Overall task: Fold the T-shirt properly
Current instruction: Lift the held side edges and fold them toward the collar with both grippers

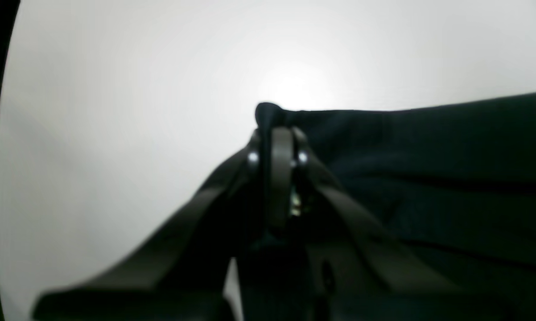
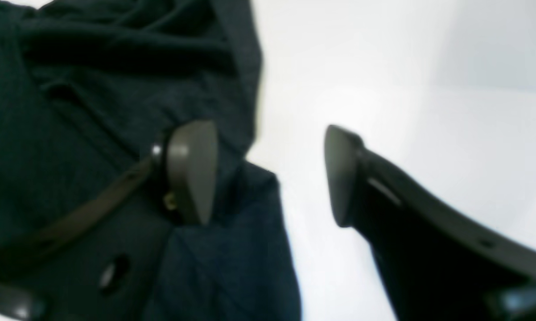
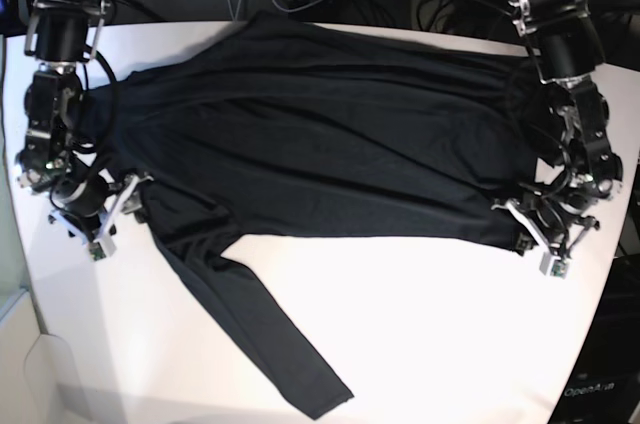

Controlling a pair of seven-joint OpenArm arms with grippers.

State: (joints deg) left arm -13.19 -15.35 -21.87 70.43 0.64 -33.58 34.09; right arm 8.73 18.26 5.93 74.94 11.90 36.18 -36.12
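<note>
On the table (image 3: 420,344), left pincer (image 1: 277,133) pinches T-shirt (image 3: 330,134); right pincer (image 2: 270,174) gapes wide.

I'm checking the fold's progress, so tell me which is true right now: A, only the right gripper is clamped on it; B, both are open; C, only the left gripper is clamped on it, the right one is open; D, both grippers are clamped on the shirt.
C: the left gripper pinches an edge of the T-shirt, while the right gripper stands open with nothing between its pads.
</note>
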